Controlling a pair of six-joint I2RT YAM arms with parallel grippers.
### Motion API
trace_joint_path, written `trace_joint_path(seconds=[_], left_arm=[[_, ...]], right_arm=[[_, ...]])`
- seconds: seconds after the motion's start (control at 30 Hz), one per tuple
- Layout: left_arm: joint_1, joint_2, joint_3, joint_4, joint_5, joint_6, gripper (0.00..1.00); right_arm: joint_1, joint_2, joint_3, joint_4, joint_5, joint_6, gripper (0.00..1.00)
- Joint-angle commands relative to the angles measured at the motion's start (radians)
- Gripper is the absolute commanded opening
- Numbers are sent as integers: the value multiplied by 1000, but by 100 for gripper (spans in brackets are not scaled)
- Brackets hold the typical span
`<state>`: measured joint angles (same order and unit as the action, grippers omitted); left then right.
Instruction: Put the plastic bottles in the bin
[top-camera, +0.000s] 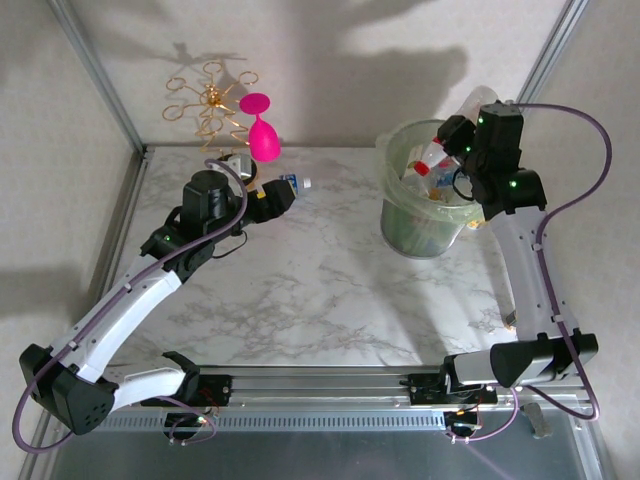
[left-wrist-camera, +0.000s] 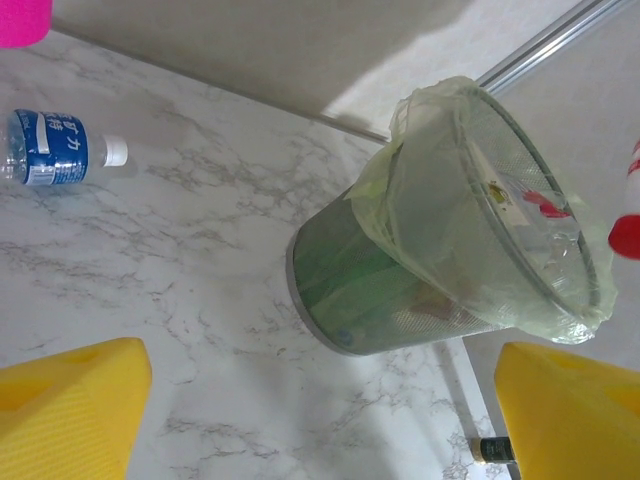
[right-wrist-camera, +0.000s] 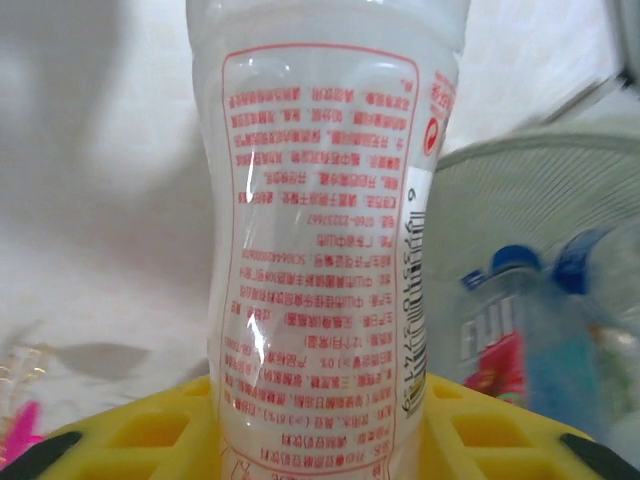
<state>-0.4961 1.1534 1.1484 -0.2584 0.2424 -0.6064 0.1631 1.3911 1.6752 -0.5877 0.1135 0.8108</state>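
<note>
Plastic bottles (top-camera: 428, 168), several already in the bin (top-camera: 400, 225) at far right; the task is judged nearly complete. Right gripper (right-wrist-camera: 320, 445), clamped on a red-printed bottle (right-wrist-camera: 320, 250), holds it over the bin's far rim, long axis running across the fingers. One blue-labelled bottle (top-camera: 290, 185) is left on the table (top-camera: 320, 290), on its side near the pink glass (top-camera: 262, 130), axis left–right, white cap toward the bin. Left gripper (top-camera: 272, 200), spread and empty, hangs well above the table.
</note>
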Motion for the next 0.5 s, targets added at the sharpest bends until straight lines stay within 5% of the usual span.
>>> trace_joint_path(seconds=[0.0, 0.47], left_arm=[[-4, -12, -3, 30, 19, -12, 89], [-4, -26, -2, 19, 1, -6, 89]], right_arm=[[-1, 86, 58, -2, -65, 298, 36], [-38, 344, 278, -195, 21, 418, 43]])
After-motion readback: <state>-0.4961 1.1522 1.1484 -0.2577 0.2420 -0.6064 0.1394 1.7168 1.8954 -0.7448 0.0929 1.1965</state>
